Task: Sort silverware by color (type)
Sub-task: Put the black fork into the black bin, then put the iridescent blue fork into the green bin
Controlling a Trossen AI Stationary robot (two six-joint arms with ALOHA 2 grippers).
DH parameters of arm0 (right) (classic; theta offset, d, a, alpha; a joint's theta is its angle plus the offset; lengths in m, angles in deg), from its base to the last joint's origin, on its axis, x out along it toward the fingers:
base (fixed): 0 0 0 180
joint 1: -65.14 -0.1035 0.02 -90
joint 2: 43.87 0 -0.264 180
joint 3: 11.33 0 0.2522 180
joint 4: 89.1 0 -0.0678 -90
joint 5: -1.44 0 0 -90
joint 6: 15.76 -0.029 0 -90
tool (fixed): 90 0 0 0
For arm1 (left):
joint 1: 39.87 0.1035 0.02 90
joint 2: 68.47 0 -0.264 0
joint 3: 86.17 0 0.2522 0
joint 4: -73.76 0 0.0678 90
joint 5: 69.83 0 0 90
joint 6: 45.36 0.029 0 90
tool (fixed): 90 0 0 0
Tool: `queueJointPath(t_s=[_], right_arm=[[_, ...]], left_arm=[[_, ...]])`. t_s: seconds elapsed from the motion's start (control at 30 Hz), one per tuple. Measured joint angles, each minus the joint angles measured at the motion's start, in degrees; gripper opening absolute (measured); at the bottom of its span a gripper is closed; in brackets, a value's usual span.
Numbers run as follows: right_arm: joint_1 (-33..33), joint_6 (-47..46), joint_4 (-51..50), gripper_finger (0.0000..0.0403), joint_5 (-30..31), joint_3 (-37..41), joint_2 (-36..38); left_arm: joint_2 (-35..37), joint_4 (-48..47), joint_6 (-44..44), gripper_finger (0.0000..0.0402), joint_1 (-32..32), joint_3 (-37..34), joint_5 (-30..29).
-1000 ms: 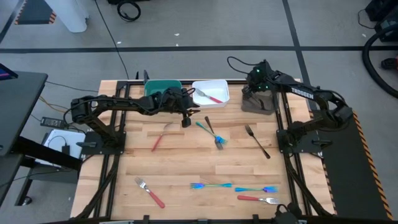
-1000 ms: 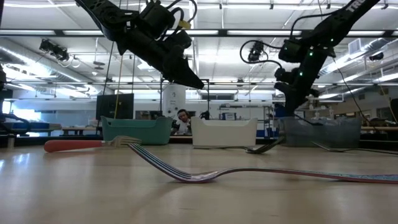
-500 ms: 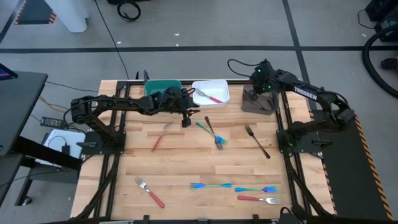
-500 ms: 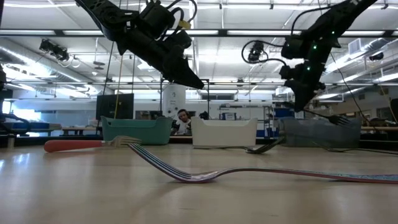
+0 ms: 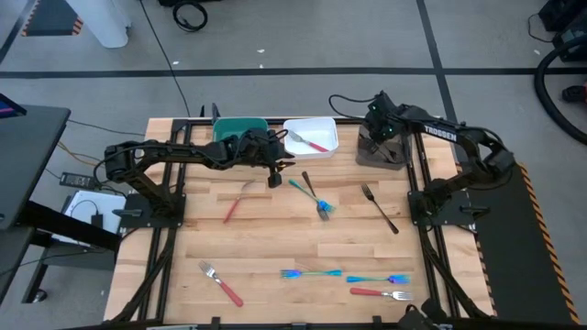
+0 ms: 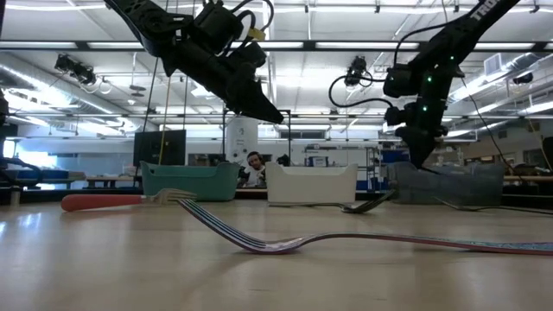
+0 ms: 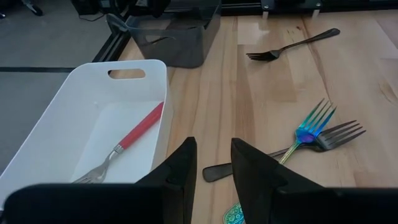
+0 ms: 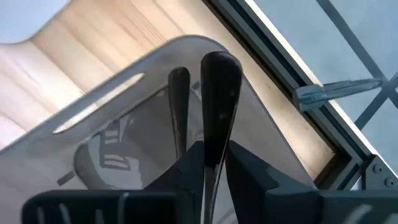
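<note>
Silverware lies scattered across the wooden table [image 5: 275,229]; I count one red-handled fork [image 5: 314,143] inside the white bin [image 5: 310,123], a second red-handled fork [image 5: 232,208] just below the left gripper, a third [image 5: 222,284] near the front left, and a fourth [image 5: 381,293] at the front right; two iridescent blue-teal forks [image 5: 312,272] [image 5: 377,279] lie near the front edge, the second just above the fourth red one; a third blue-teal fork [image 5: 303,192] crosses a dark fork [image 5: 312,191] at centre, touching it; another dark fork [image 5: 379,207] lies alone to the right of centre. I am letting go of a dark fork handle [image 8: 219,93] with the right gripper [image 5: 381,124], jaws opening around it, over the dark grey bin [image 5: 380,154] at the back right corner. I keep the left gripper [image 5: 273,170] above the table just in front of the teal bin [image 5: 240,126] and the white bin; in the left wrist view its fingers [image 7: 183,171] stand slightly apart with nothing between them. In the low view a person [image 6: 254,167] sits in the room beyond the bins.
</note>
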State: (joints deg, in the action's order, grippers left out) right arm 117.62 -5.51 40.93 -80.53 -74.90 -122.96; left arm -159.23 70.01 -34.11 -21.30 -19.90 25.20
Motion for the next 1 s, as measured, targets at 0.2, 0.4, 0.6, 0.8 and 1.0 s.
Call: queueJointPath(t_s=[0.2, 0.4, 0.6, 0.8, 1.0], right_arm=[[-1.4, 0.0, -0.3, 0.0097, 1.3, 0.0, 1.2], [-3.3, 0.0, -1.6, 0.0114, 8.6, 0.0, 3.2], [-5.9, -1.1, -2.3, 0.0114, 9.9, 0.0, 9.0], [-10.1, -10.2, -4.0, 0.0114, -0.5, 0.0, 17.3], [-14.2, -14.8, -4.3, 0.0114, -4.8, 0.0, 22.5]], left_arm=[[0.0, 0.0, -0.1, 0.0100, 0.0, 0.0, 0.0], [0.0, 0.0, -0.1, 0.0100, 0.1, 0.0, -1.8], [0.0, 0.0, -0.1, 0.0100, 1.2, 0.0, -1.9], [-1.8, 0.2, -0.1, 0.0100, 0.1, 0.0, 1.8], [-6.0, 2.9, 0.7, 0.0100, -1.8, 0.0, 2.5]])
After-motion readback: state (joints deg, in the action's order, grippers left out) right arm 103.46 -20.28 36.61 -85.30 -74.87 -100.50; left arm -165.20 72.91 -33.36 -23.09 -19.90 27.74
